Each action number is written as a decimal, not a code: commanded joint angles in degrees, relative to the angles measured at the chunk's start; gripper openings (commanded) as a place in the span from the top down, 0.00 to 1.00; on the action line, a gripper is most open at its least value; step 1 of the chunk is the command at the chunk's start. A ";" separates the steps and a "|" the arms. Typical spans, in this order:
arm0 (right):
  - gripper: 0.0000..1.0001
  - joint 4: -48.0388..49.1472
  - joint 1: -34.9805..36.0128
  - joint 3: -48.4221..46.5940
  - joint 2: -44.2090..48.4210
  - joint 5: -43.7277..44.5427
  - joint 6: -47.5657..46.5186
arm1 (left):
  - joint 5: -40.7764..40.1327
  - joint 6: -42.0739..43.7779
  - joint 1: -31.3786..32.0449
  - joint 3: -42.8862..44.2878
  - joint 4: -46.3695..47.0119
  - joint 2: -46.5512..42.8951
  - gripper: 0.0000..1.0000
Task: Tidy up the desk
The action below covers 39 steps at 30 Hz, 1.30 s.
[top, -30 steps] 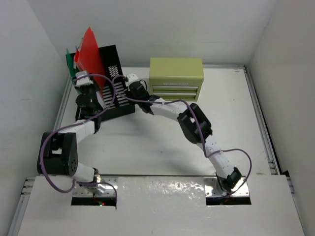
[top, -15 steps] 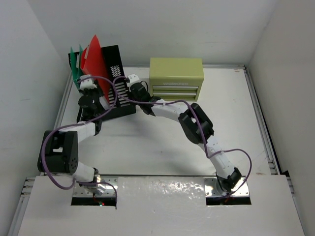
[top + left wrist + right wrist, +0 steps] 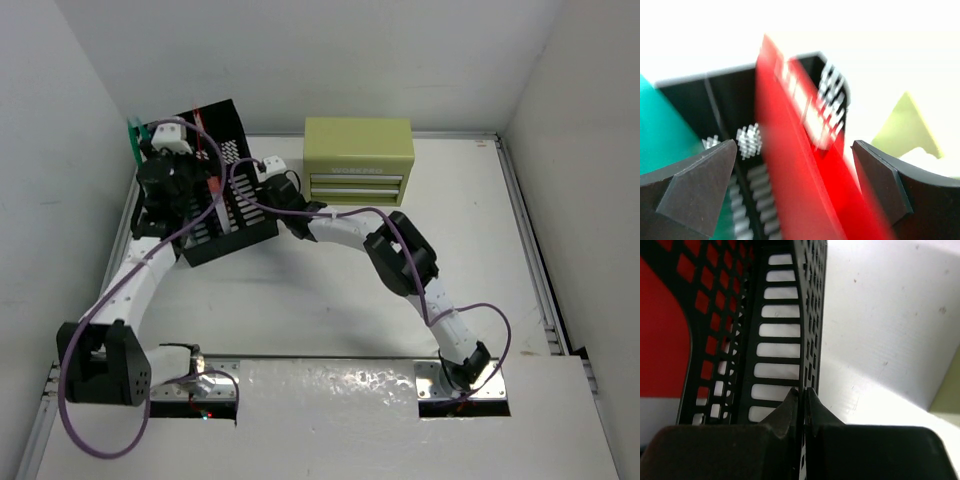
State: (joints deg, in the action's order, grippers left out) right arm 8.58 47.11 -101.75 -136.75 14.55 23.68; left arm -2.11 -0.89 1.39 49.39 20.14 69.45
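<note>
On the desk (image 3: pixel 330 300), the rack (image 3: pixel 247 225) is pinched by the right gripper (image 3: pixel 801 396). The red folder (image 3: pixel 790 190), apparently filed, stands ungripped between the open jaws of the left gripper (image 3: pixel 794 147). Clean withdrawal is called for.

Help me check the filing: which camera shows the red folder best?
Left wrist: the red folder fills mid-frame, standing in the black rack, though blurred. Top external shows only a thin red edge; right wrist glimpses red through the rack's mesh.
</note>
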 commanded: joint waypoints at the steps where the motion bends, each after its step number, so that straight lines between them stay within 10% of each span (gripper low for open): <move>1: 1.00 0.03 2.37 1.65 2.98 -2.07 4.88 | 5.34 -1.14 -0.68 9.81 -10.43 -5.28 0.00; 12: 0.50 -3.65 2.28 -2.82 5.96 -1.20 2.69 | 5.38 9.32 -0.86 38.47 -41.73 -4.24 0.00; 27: 0.04 -17.44 0.62 7.16 32.05 5.85 -9.70 | 1.22 13.36 -8.50 39.74 -51.51 -9.95 0.00; 35: 0.01 -25.80 -19.46 32.35 63.56 1.27 -4.88 | 23.18 9.15 -37.83 37.46 -50.30 -4.15 0.00; 39: 0.01 -28.35 -29.32 41.70 74.07 4.78 -5.83 | 24.09 10.28 -42.70 33.68 -48.36 -3.97 0.00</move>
State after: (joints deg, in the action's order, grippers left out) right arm -15.68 21.23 -64.97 -67.20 18.37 17.58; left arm 16.25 9.87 -39.75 84.58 -30.65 66.54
